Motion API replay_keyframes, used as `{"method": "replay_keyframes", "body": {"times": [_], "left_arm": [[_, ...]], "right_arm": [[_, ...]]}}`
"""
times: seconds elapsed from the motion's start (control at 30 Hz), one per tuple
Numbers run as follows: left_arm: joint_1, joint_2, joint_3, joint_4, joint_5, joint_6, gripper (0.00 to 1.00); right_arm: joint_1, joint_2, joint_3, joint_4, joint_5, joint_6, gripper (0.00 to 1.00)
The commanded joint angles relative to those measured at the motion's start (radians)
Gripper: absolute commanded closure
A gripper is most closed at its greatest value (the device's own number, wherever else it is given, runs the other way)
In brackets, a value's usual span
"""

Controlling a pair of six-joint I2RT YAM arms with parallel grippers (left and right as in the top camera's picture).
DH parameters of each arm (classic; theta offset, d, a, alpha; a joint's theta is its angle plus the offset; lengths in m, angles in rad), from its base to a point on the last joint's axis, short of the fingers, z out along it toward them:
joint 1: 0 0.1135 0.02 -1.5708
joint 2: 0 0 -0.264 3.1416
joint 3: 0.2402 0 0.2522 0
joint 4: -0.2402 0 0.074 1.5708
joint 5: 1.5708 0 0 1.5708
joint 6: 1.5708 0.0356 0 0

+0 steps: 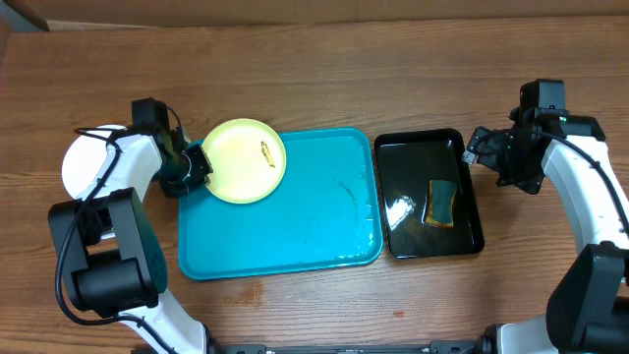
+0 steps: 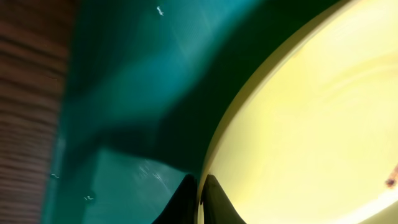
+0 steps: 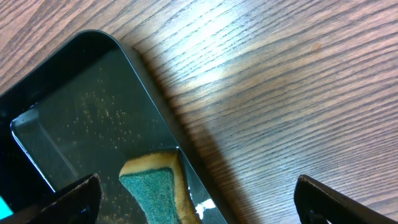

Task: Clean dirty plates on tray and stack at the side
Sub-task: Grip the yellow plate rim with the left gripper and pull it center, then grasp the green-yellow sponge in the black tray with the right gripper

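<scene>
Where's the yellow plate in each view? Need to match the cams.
Overhead: yellow plate upper left of centre, on the turquoise tray's top-left corner, left gripper at its rim.
Left wrist: plate fills the right side; its rim is pinched at the bottom edge.
Right wrist: not in it.
Shared landmark: the turquoise tray, under the plate in overhead and left wrist.

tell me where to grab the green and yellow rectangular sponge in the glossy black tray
Pinch the green and yellow rectangular sponge across its long sides, from above. It lies flat, green face up, inside the glossy black tray, whose raised rim likely blocks a sideways approach. The right gripper is open.
</scene>
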Motion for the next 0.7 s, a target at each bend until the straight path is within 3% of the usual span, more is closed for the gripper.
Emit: {"method": "replay_keyframes", "body": {"times": [0.0, 0.43, 0.57, 0.67], "left_arm": [[-0.042, 0.002, 0.009, -0.037, 0.084, 0.023, 0.92], [-0.332, 0.002, 0.008, -0.090, 0.068, -0.016, 0.87], [-0.383, 0.002, 0.008, -0.090, 0.026, -0.051, 0.80], [-0.391, 0.002, 0.008, -0.095, -0.006, -0.069, 0.67]], "right_arm": [[0.000, -0.008, 0.026, 0.002, -0.005, 0.001, 0.00], [0.000, -0.008, 0.026, 0.002, -0.005, 0.001, 0.00], [0.000, -0.008, 0.026, 0.002, -0.005, 0.001, 0.00], [0.000, -0.008, 0.026, 0.002, -0.005, 0.001, 0.00]]}}
